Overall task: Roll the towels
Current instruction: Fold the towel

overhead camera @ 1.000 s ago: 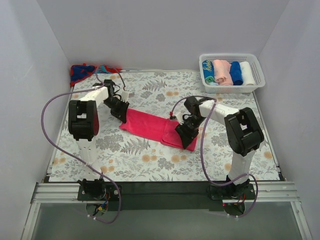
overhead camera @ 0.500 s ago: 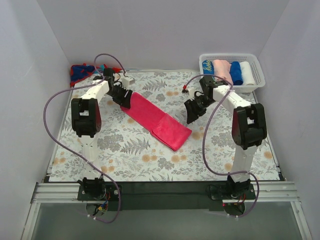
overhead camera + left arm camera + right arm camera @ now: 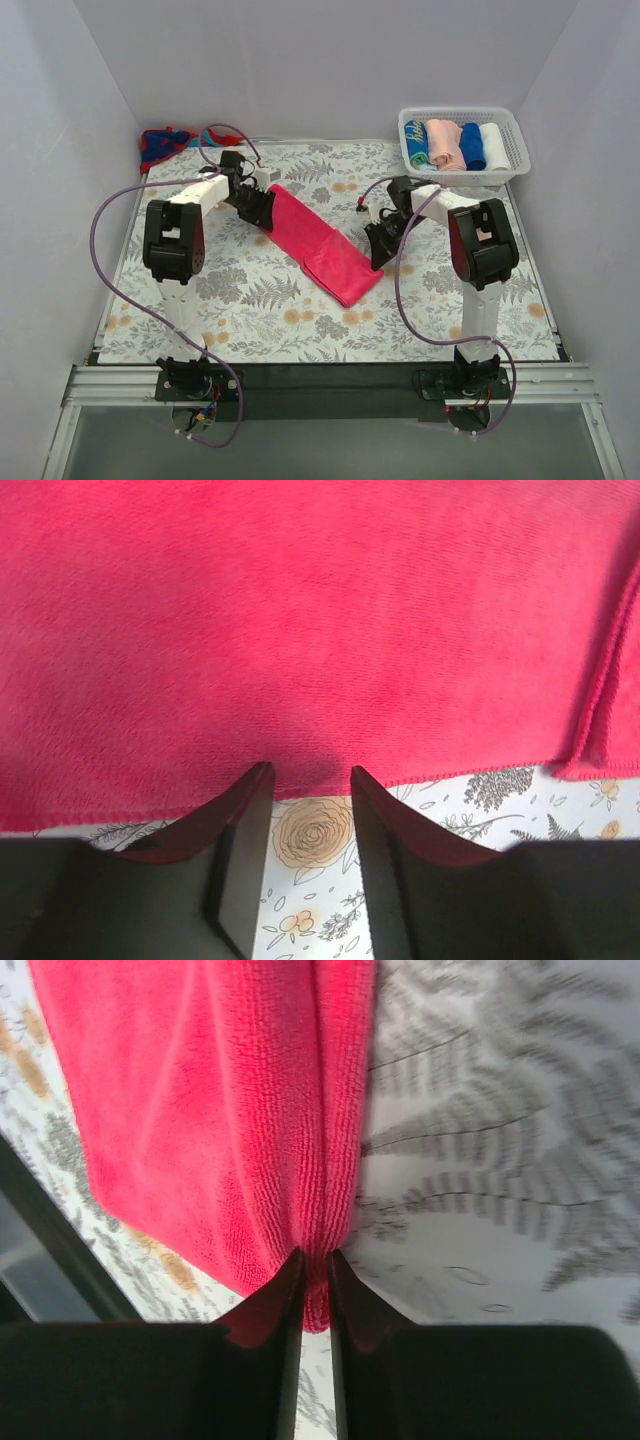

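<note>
The hot-pink towel (image 3: 320,245) lies diagonally on the floral table cloth (image 3: 270,310), its near right end folded double. My left gripper (image 3: 262,208) is at its far left end. In the left wrist view the gripper (image 3: 308,772) is open, its tips at the towel's (image 3: 320,620) hem and the cloth showing between them. My right gripper (image 3: 378,248) is at the folded end's right edge. In the right wrist view the gripper (image 3: 314,1255) is shut on a bunched fold of the towel (image 3: 230,1110). The red towel with blue marks (image 3: 165,142) lies crumpled in the back left corner.
A white slotted basket (image 3: 510,160) at the back right holds several rolled towels. White walls close in the left, back and right sides. Purple cables loop off both arms. The table's dark front rail (image 3: 320,380) runs along the near edge.
The pink towel has swung into a steeper diagonal. My left gripper moved back and to the right along with its end. My right gripper let go, lifted away, then came back and shut on the folded edge.
</note>
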### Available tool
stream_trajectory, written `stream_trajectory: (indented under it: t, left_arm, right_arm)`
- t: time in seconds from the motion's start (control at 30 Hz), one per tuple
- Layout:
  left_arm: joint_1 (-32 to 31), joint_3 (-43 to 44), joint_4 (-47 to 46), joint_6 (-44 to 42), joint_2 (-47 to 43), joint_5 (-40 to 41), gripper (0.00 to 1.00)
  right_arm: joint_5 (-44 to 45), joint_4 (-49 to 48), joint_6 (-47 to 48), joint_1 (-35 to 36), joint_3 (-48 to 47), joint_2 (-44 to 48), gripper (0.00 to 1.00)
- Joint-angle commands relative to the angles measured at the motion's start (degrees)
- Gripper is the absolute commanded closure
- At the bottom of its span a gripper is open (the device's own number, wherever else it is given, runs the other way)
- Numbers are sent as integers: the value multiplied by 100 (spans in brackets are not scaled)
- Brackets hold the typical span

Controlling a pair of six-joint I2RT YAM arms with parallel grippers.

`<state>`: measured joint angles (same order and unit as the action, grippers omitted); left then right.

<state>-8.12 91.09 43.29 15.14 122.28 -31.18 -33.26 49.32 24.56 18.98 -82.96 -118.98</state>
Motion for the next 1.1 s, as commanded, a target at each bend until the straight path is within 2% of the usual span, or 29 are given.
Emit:
stream_trajectory:
  t: [0.0,0.13,0.27,0.33,0.37,0.43,0.5,0.53,0.57,0.6,0.67,0.7,0.8,0.83,0.87,0.93,0.97,1.07]
  left_arm:
    - [-14,198,-347,244,129,234,67]
    - [-14,750,-339,-1,673,367,74]
    - [-14,1673,-199,-142,1280,209,75]
    - [-14,2078,74,-239,1526,130,72]
    - [-14,2410,170,-291,1536,16,68]
    - [-14,2414,277,-519,1109,-55,62]
    - [-5,1810,-2,-634,546,-37,53]
    - [-5,1537,-126,-800,-188,-29,48]
    - [-5,1248,-249,-863,-544,-11,43]
    - [-5,575,-477,-950,-965,-37,39]
    - [-23,-18,-532,-1389,-2008,-195,39]
    - [-49,-578,-549,-1486,-2319,-256,39]
    - [-417,-1495,-400,-2127,-3524,-188,47]
    - [-601,-2202,-409,-2233,-3875,-30,51]
    - [-1116,-2514,-426,-2426,-4157,154,54]
    - [-1664,-3478,-628,-2480,-4939,820,59]
    - [-2232,-3762,-820,-2454,-5133,1050,64]
    - [-3316,-4476,-1250,-2279,-5583,1789,65]
  right_arm:
    - [-216,-63,-56,114,655,313,83]
    - [-611,-177,-249,482,1255,542,85]
    - [-1313,-230,-355,1071,1625,744,79]
    - [-1481,-204,-320,1300,1642,964,68]
    - [-1569,-177,-346,1310,1642,1025,55]
    - [-1439,-46,-294,1205,1608,1235,50]
    - [-1377,51,-285,994,1660,1568,45]
    - [-1351,69,-293,732,1686,1684,45]
    - [-1263,78,-294,608,1678,1789,44]
    - [-1201,69,-285,494,1643,1964,44]
    - [-1009,17,-285,308,1311,2063,46]
    - [-964,-27,-320,299,1134,2045,48]
    - [-1086,-326,-688,360,486,1749,52]
    - [-1130,-370,-750,413,308,1616,53]
    - [-1218,-397,-803,457,98,1467,56]
    - [-1315,-406,-943,606,-456,1027,58]
    - [-1428,-414,-996,650,-606,904,59]
    - [-1482,-458,-1076,887,-1046,526,59]
